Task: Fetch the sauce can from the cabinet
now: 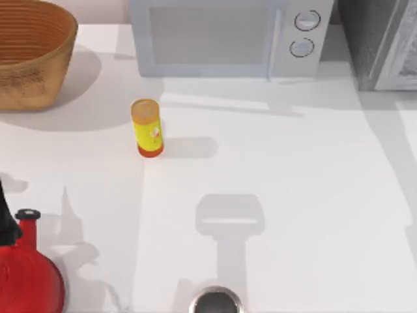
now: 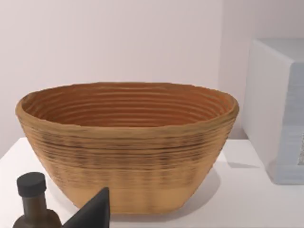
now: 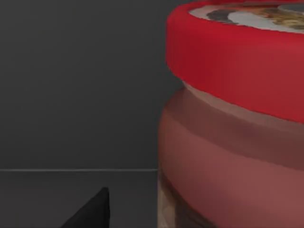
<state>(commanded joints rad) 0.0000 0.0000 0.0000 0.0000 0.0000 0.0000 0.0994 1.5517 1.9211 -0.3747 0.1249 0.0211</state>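
Looming close before my right wrist camera, the sauce can [image 3: 237, 128] stands upright against a dark grey wall, apparently inside the cabinet [image 1: 381, 42], at the worktop's [image 1: 293, 195] two o'clock corner. One dark fingertip [image 3: 92, 211] of the right gripper shows beside it; apart or together, I cannot tell. My left arm faces the basket [image 2: 128, 147] at ten o'clock

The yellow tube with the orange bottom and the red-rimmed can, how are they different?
The slim yellow cylinder with an orange base stands out on the white table; the stout sauce can with a red rim sits against dark grey walls. The cylinder's body is yellow, the can's reddish brown. The cylinder is far from either end effector; the can is close to the right wrist camera. Both stand upright.
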